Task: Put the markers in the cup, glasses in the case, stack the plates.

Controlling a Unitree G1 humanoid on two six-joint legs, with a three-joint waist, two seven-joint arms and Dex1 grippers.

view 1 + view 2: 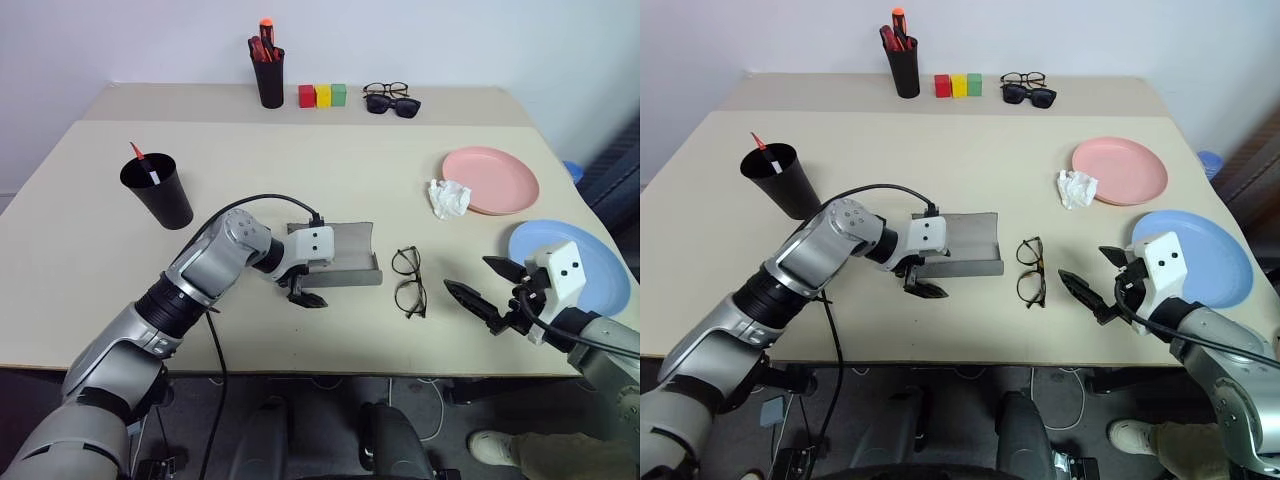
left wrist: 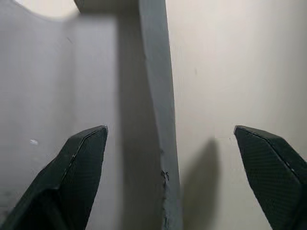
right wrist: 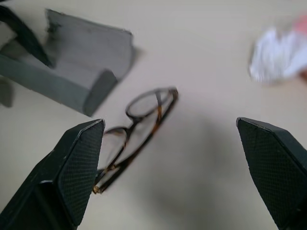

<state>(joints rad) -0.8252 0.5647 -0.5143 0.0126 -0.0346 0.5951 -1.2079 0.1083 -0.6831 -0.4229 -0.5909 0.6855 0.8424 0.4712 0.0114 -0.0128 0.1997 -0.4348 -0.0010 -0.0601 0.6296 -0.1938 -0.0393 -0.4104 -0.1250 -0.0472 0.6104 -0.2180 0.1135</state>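
A red marker (image 1: 139,156) stands in the black cup (image 1: 160,197) at the left of the table. The grey case (image 1: 345,254) lies open at the middle. My left gripper (image 1: 308,295) is open at the case's near edge, its fingers (image 2: 81,163) straddling the case wall (image 2: 160,96) and holding nothing. The tortoiseshell-framed glasses (image 1: 408,282) lie folded on the table just right of the case. My right gripper (image 1: 470,276) hovers open and empty to their right, pointing at the glasses (image 3: 139,129). The pink plate (image 1: 500,175) and the blue plate (image 1: 608,282) lie apart at the right.
A crumpled white tissue (image 1: 448,197) rests against the pink plate's left rim. At the back stand a black pen holder with markers (image 1: 268,72), three coloured blocks (image 1: 322,95), and dark spectacles with black sunglasses (image 1: 390,99).
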